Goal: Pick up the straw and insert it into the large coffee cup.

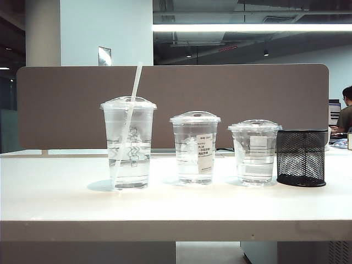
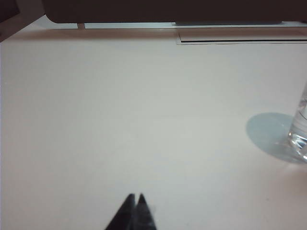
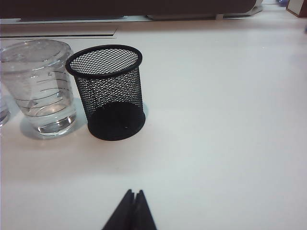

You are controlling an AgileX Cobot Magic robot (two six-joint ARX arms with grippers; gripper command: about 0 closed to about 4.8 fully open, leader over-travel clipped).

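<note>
In the exterior view the large coffee cup (image 1: pixel 128 144), clear with a domed lid and partly full of water, stands at the left of a row of three cups. The whitish straw (image 1: pixel 135 88) leans through its lid, its top well above the cup. Neither arm shows in that view. My left gripper (image 2: pixel 135 196) is shut and empty over bare table, and the large cup's base (image 2: pixel 300 136) sits at the frame's edge, well away from it. My right gripper (image 3: pixel 135 192) is also shut with nothing held, a short way in front of the black mesh holder (image 3: pixel 111 93).
A mid-height clear cup with a white label (image 1: pixel 195 147) and a short clear cup (image 1: pixel 254 151) stand in the row on the white table (image 1: pixel 176 203). The short cup (image 3: pixel 40 86) stands beside the mesh holder (image 1: pixel 301 157). A brown divider panel (image 1: pixel 220 93) runs behind.
</note>
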